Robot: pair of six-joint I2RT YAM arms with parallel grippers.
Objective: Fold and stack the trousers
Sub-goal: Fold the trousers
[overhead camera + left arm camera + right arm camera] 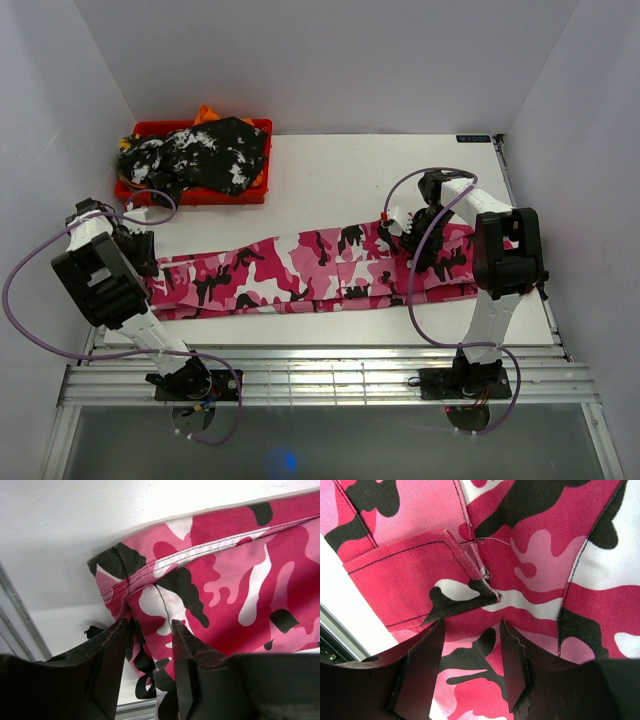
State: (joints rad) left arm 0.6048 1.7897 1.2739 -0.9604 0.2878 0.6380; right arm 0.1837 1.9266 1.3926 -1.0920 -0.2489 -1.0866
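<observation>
The trousers (300, 270) look limp, light: my left gripper (149, 625) is closing on 1 cuff, my right gripper (471, 625) straddles waist cloth (grip unclear).

Bright, even overhead light bleaches the table (75, 540) beyond the left claw (148, 625) almost to glare, the claw's own fingers (110, 670) dark and soft-edged up close, the trousers (225, 565) just ahead of it sharp, faintly shadowed beneath.
</observation>
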